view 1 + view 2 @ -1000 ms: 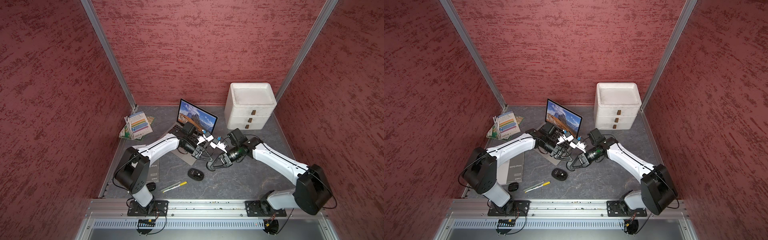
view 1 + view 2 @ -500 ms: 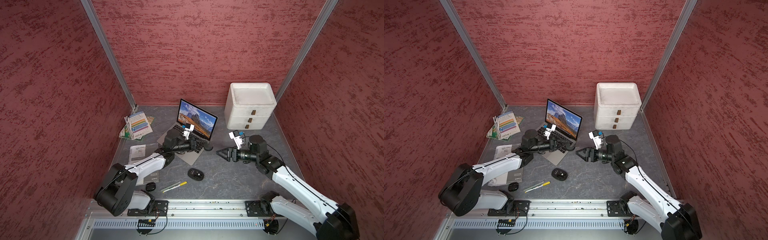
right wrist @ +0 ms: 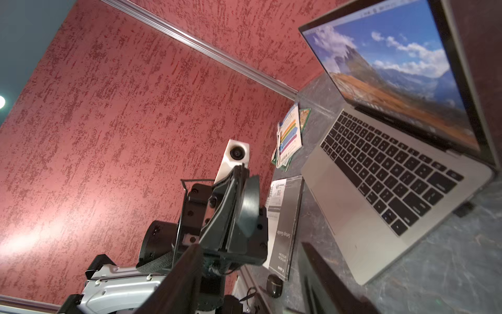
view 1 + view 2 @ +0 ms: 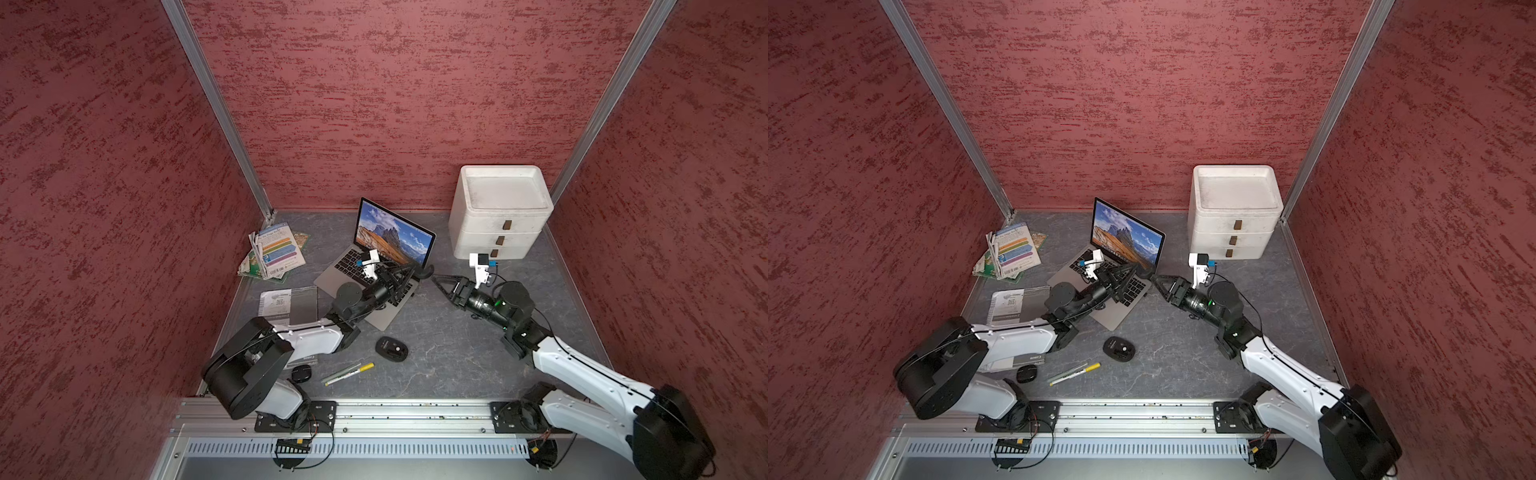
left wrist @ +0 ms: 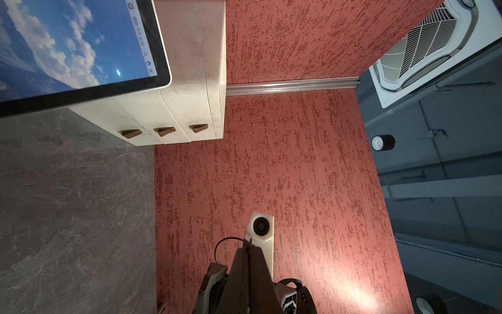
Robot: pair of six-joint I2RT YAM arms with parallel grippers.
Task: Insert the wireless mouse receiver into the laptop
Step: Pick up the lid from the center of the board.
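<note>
Both arms have closed in again on the slim silver-grey laptop (image 4: 386,318): left hand (image 5: 245,244) shut, right hand (image 4: 439,281) parted, empty; a small black stub (image 3: 465,208) in its side looks seated.

Watching the slim silver-grey laptop (image 4: 392,241) sitting open toward the back of the grey tabletop, turned at an angle to the walls in both top views. Lid standing up and leaning slightly back, screen glowing with an orange-brown mountain slope under blue sky and white clouds. Black keys and large trackpad facing up, base lying flat. Spotting a small black receiver (image 3: 465,208) right against the side edge near the hinge; too small for telling whether plugged in.
</note>
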